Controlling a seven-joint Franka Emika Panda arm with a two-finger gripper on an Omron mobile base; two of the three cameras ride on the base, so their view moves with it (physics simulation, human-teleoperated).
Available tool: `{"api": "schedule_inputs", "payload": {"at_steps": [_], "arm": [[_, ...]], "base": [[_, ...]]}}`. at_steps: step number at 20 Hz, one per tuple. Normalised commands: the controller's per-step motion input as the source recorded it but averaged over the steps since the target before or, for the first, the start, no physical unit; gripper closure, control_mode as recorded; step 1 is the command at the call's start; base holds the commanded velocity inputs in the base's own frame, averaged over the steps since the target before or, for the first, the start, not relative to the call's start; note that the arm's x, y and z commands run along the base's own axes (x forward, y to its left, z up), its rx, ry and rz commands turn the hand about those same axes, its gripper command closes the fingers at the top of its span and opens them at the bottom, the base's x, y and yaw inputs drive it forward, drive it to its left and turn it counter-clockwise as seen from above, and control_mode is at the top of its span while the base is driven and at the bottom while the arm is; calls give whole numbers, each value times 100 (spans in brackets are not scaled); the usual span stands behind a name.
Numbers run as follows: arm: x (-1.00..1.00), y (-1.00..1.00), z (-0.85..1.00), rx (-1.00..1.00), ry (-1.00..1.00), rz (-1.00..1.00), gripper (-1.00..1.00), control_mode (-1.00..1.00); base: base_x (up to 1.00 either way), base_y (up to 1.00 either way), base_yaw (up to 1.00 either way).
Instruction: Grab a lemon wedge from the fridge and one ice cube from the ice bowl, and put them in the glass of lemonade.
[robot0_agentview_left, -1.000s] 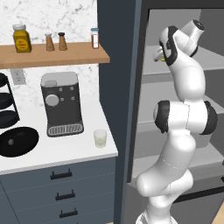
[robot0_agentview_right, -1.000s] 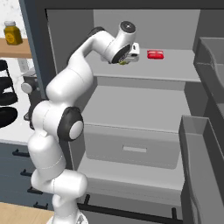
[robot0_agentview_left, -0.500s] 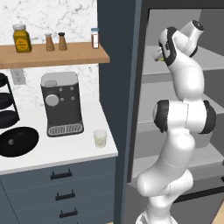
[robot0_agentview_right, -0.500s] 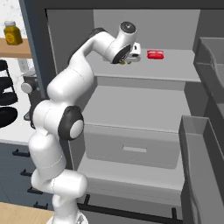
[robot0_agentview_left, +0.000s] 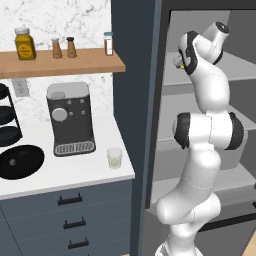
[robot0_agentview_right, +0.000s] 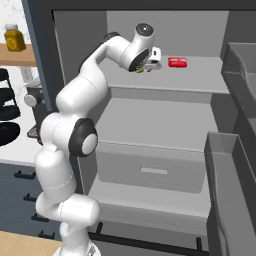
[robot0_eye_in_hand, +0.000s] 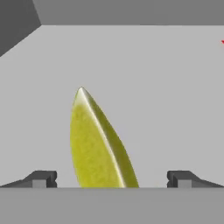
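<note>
The lemon wedge (robot0_eye_in_hand: 98, 144) is a yellow-green sliver, pointed tip up, lying on the fridge's (robot0_agentview_right: 165, 107) pale grey top shelf (robot0_agentview_right: 200, 75). The gripper (robot0_eye_in_hand: 111, 179) stands wide open around it, seemingly not touching. A red item (robot0_agentview_right: 177, 62) sits rightward.

Glossy white arm (robot0_agentview_right: 75, 95), dark joints, seemingly cable-free.

An open grey fridge (robot0_agentview_right: 165, 130) with pale shelves. A white robot arm reaches up from the lower left to the top shelf, where its hand (robot0_agentview_right: 146, 68) hangs over a small yellow-green lemon wedge (robot0_agentview_right: 140, 70). The fingers do not touch the wedge. A flat red item (robot0_agentview_right: 177, 62) lies just beside it, further along the same shelf.
</note>
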Motion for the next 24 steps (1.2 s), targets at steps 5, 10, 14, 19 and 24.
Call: {"api": "schedule_inputs", "payload": {"at_steps": [5,10,14,19,24], "arm": [[7,18,-19,0,5,0,-100,-100],[1,16,-9,0,0,0,-100,-100],[0,11,0,0,0,0,-100,-100],[-27,8,9,0,-6,0,-100,-100],[-64,5,22,0,-12,1,-100,-100]], "base": [[0,0,0],[0,0,0],[0,0,0],[0,0,0],[0,0,0]]}}
